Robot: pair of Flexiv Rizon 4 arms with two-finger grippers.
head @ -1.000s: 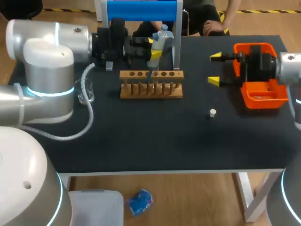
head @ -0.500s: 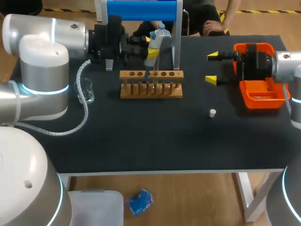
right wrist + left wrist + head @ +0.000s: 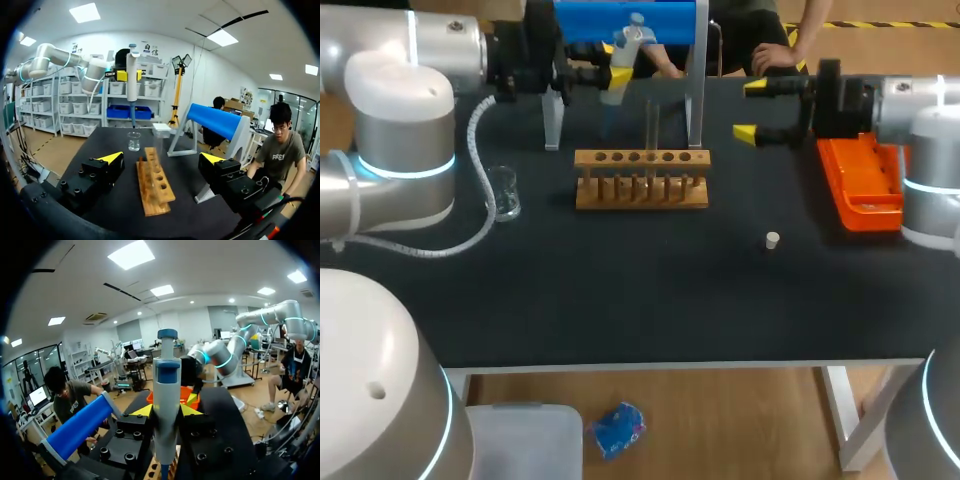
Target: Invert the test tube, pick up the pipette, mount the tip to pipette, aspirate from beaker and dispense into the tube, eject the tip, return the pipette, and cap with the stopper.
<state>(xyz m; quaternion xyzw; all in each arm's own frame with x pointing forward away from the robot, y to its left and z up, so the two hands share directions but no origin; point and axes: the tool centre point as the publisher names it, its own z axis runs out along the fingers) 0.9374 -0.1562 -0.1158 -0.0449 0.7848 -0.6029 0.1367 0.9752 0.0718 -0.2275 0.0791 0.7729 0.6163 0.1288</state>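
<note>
My left gripper (image 3: 617, 76) is shut on the white pipette with the blue cap (image 3: 626, 45), held high over the table's far edge in front of the blue stand (image 3: 625, 20). In the left wrist view the pipette (image 3: 166, 405) stands upright between the yellow fingertips (image 3: 142, 411). A clear test tube (image 3: 651, 125) stands upright in the wooden rack (image 3: 640, 180). The glass beaker (image 3: 503, 192) is left of the rack, the small white stopper (image 3: 772, 239) to its front right. My right gripper (image 3: 752, 110) is open and holds nothing, right of the rack (image 3: 155, 182).
An orange tray (image 3: 860, 190) lies at the right side, under my right arm. The blue stand's metal legs (image 3: 696, 100) rise just behind the rack. The beaker (image 3: 133, 141) sits beyond the rack's far end in the right wrist view.
My left arm has lifted the pipette up and to the left, away from the rack. My right gripper has moved left and toward the far edge, off the orange tray, still open.
</note>
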